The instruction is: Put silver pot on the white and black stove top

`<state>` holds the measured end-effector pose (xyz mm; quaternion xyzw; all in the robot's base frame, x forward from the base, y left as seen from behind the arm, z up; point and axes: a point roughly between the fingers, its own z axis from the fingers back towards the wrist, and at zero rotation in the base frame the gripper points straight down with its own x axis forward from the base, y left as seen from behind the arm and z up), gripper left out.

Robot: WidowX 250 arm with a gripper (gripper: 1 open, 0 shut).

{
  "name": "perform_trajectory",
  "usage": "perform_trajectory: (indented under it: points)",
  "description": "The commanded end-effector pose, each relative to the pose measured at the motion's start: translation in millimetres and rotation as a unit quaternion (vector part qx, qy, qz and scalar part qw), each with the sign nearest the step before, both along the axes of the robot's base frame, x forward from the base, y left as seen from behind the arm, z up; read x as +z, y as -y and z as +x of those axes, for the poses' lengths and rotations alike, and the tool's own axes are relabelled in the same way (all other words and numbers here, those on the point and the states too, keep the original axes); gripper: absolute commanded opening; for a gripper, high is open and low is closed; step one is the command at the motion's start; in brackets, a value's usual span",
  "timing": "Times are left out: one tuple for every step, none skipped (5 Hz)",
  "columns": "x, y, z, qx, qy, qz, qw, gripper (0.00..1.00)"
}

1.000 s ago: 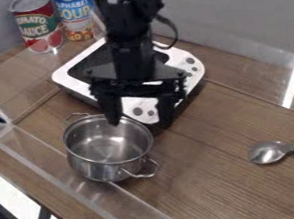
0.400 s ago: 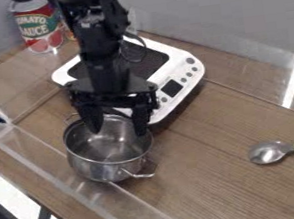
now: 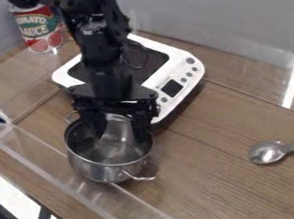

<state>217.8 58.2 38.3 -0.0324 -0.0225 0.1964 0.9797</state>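
Gripper (image 3: 117, 130) lower than in the earlier frame, fingers now reaching into the silver pot (image 3: 109, 161); jaws spread wide; pot unmoved on the wooden counter (image 3: 225, 122), near the white and black stove top (image 3: 175, 76), its button panel more exposed than at first

Bare wood between the pot (image 3: 109, 161) and the spoon (image 3: 268, 152); stove top (image 3: 174, 86) alongside, behind.

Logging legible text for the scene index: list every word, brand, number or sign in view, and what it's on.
"TOMATO SAUCE": red and white can, upper word blurred.
White square induction cooker: small dark display and button marks on its front panel, too small to read.
No other text can be made out.
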Motion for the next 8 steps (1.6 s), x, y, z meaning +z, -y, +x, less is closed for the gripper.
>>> perform_trajectory:
  points:
    - [3.4,-8,4.4,0.013,0.012,0.003,0.9998,1.0]
    - [3.7,-6,6.7,0.016,0.012,0.004,0.9998,1.0]
    - [3.7,-4,8.4,0.02,0.012,0.006,0.9997,1.0]
    - [4.0,-2,9.8,0.025,0.013,0.006,0.9996,1.0]
    - [4.5,-1,10.4,0.017,0.013,0.006,0.9997,1.0]
    - [4.9,0,11.2,0.01,0.013,0.006,0.9998,1.0]
    - [5.4,-2,13.9,0.011,0.014,0.005,0.9998,1.0]
    - [6.0,-4,16.0,0.012,0.014,0.004,0.9998,1.0]
